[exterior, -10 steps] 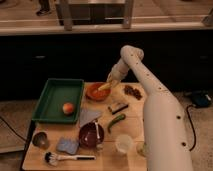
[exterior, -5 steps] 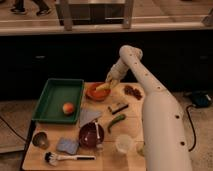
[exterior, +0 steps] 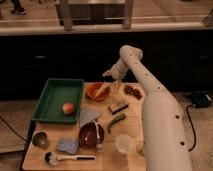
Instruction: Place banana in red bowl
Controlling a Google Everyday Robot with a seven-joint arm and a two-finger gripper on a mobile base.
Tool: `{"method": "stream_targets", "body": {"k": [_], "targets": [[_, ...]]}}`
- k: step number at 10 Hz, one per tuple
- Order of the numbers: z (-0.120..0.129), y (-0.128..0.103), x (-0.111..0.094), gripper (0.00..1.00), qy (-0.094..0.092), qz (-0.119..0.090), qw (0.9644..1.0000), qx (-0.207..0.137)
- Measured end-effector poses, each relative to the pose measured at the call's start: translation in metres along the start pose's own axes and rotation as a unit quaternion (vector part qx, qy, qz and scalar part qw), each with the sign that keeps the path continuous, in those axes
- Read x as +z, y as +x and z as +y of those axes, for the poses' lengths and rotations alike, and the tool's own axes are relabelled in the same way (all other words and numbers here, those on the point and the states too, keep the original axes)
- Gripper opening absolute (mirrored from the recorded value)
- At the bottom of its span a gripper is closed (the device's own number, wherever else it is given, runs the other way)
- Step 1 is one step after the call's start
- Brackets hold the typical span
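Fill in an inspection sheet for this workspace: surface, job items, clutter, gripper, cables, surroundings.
Surface: wooden table, crowded.
Job's things: banana appears to lie inside the red bowl.
Clutter: green tray holding an apple; maroon bowl with a utensil; green pepper; brush; clear cup.
Grippers: gripper hangs just right of the red bowl, over the table's far edge.
Cables: black cable on the floor, right of the robot.
Surroundings: dark counter front behind the table.
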Motion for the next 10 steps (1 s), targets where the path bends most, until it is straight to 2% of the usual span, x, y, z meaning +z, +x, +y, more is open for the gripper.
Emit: {"method": "stream_targets", "body": {"k": [10], "targets": [[0.0018,-0.0001,-0.0002,0.8,-0.006,-0.002,1.0,-0.006]]}}
